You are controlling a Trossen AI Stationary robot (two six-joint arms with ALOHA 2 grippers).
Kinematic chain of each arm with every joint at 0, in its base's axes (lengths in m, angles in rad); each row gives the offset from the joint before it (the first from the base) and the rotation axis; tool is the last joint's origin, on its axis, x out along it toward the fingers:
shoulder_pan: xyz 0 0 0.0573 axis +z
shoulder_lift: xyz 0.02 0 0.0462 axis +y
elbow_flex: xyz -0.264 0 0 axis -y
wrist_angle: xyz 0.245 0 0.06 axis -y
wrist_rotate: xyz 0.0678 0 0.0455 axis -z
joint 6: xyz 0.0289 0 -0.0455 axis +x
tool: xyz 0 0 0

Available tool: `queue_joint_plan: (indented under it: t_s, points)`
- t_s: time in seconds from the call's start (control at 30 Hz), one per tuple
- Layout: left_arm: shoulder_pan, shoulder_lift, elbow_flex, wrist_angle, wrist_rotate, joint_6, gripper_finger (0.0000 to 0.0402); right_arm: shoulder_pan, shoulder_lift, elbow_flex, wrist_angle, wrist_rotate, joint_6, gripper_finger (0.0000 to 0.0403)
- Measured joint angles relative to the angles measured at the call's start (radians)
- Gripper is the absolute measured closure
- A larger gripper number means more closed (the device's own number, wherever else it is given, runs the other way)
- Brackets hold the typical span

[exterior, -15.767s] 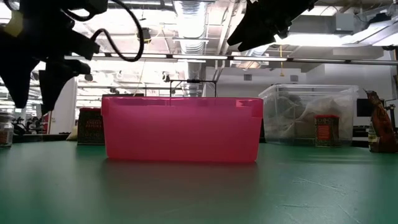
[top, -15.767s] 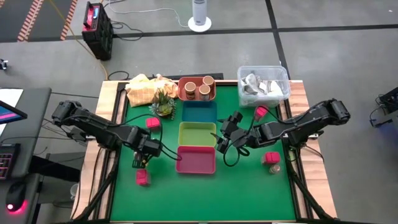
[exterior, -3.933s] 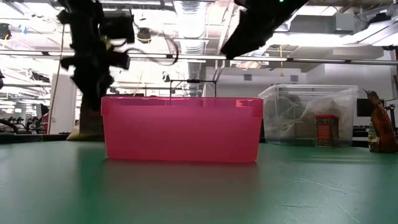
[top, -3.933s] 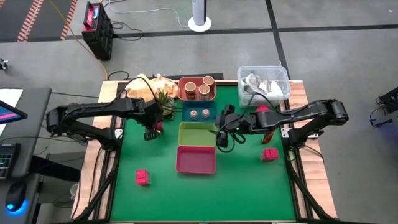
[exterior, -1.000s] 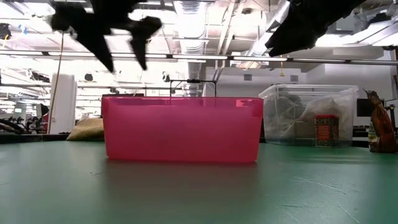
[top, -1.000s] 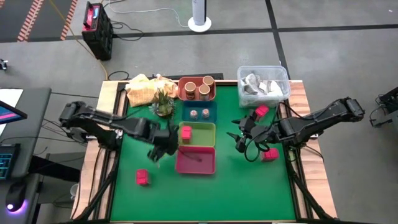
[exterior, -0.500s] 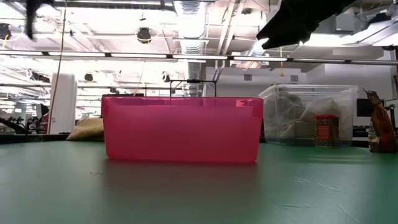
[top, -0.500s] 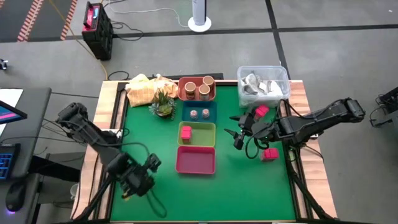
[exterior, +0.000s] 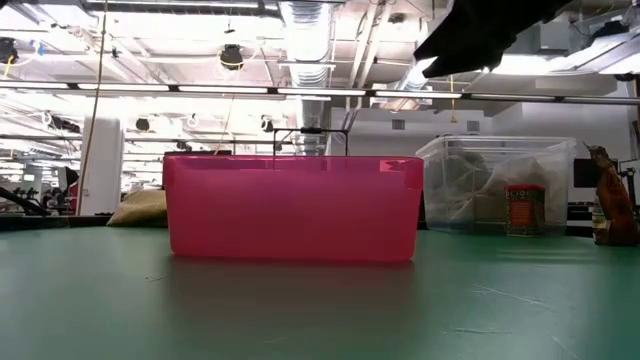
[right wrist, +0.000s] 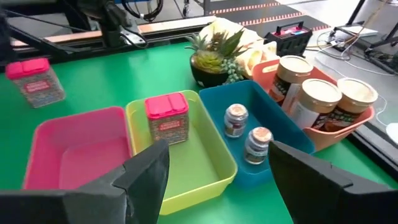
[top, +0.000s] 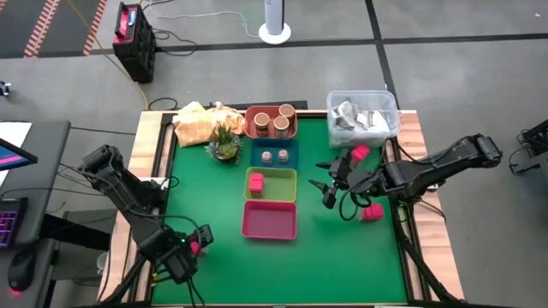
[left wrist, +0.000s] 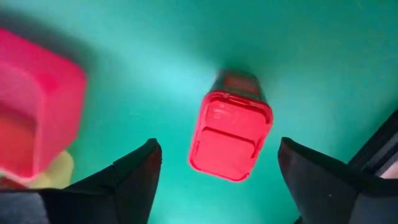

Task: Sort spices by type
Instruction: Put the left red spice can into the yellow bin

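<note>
Near the table's front-left corner a pink-red packet (left wrist: pixel 230 134) is straddled by the left gripper (left wrist: pixel 214 171), fingers wide, seemingly for pickup, while the right gripper (top: pixel 324 190) is held open, empty, just right of the trays.

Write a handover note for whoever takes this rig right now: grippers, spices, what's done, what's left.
Left gripper: open, poised over a loose pink packet on the mat's left side, not gripping it.
Right gripper: open, empty, hovering right of the green tray.
Done: three tan-lidded jars in the orange tray; two small jars in the blue tray; one pink packet in the green tray.
Left: three loose packets, namely the one under the left gripper, one on the mat by the right arm, and one beside the clear tub. The pink tray holds nothing.
</note>
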Motion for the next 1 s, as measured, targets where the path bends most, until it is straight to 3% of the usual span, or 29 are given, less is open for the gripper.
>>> queue_joint_plan:
  t_s: [0.23,0.6,0.73,0.93,1.0]
  points:
    - [-0.013,0.028,-0.054,0.001,-0.006,0.152,0.0055,0.032,0.034,0.0,-0.001,0.0,0.026,0.0104]
    - [0.025,0.028,-0.199,0.131,0.009,0.309,0.0067,0.032,0.041,0.0,0.0,0.001,0.051,0.0104]
    - [0.046,0.028,-0.201,0.169,0.015,0.321,0.0097,0.032,0.041,0.0,-0.003,0.002,0.058,0.0104]
    - [0.051,0.028,-0.201,0.179,0.053,0.309,0.0185,0.033,0.041,0.0,-0.01,0.002,0.07,0.0104]
    - [0.051,0.027,-0.201,0.175,0.055,0.278,0.0195,0.035,0.041,0.0,-0.009,0.002,0.07,0.0104]
